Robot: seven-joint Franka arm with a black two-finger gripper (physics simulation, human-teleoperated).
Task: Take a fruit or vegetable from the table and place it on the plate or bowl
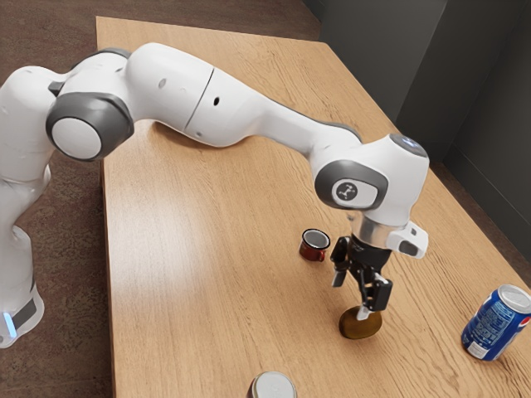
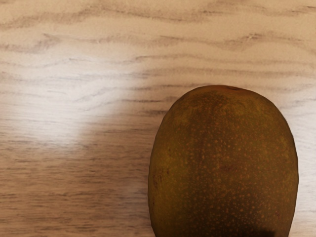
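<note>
one kiwi (image 1: pixel 358 328) on table (image 1: pixel 207 290), gripper (image 1: pixel 363 313) at its top; open/closed: can't tell. risk: round fruit, off-ctr pinch, prob. rolls away.

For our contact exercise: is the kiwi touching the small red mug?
Apart. The exterior view shows bare table between the kiwi and the red mug.

Figure: a wooden desk (image 1: pixel 207 274) is shown, on which a tilted blue soda can (image 1: pixel 496 322), a small red mug (image 1: pixel 314 245) and a grey-topped can (image 1: pixel 272 385) are placed, well apart.
</note>
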